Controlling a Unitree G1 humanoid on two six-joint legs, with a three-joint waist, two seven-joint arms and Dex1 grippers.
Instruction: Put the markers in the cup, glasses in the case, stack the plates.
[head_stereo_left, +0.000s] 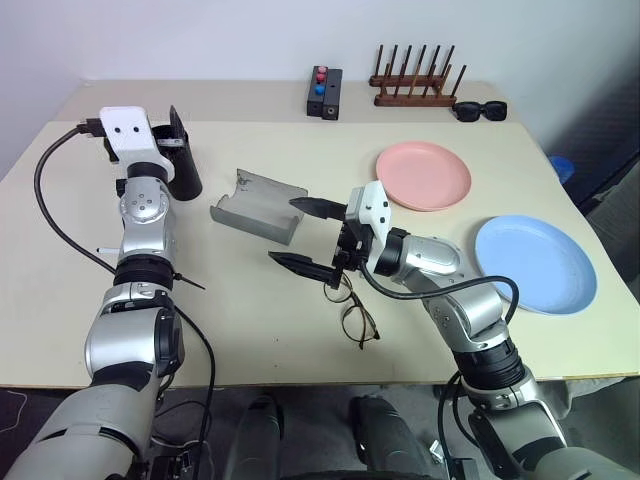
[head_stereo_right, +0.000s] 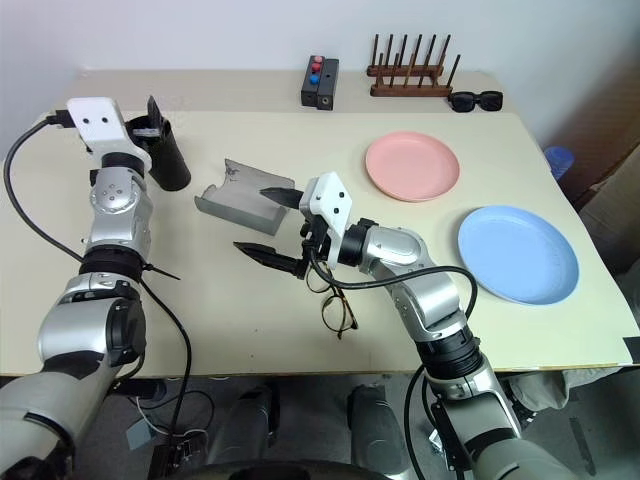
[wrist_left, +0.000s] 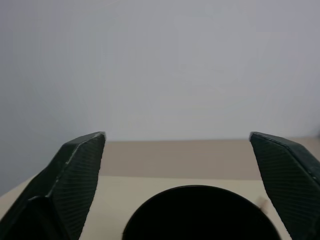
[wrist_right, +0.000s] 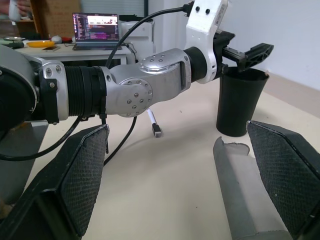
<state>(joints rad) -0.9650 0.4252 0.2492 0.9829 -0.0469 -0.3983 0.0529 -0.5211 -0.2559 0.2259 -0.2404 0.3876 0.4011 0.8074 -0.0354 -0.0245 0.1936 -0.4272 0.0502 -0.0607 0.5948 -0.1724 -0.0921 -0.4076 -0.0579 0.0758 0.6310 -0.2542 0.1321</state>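
Observation:
The black cup (head_stereo_left: 184, 172) stands at the table's far left, and my left gripper (wrist_left: 177, 135) hangs open right above its rim (wrist_left: 200, 215), nothing between its fingers. A slim marker (wrist_right: 154, 124) lies on the table beyond my left arm. The grey case (head_stereo_left: 258, 205) lies open mid-table. My right gripper (head_stereo_left: 282, 230) hovers open and empty just right of the case, pointing left. The wire-frame glasses (head_stereo_left: 355, 312) lie below it near the front edge. The pink plate (head_stereo_left: 423, 175) and the blue plate (head_stereo_left: 535, 262) lie apart on the right.
A small black box with coloured buttons (head_stereo_left: 324, 92), a wooden peg rack (head_stereo_left: 415, 82) and black sunglasses (head_stereo_left: 480, 110) stand along the back edge. A black cable (head_stereo_left: 50, 215) loops from my left wrist over the table's left side.

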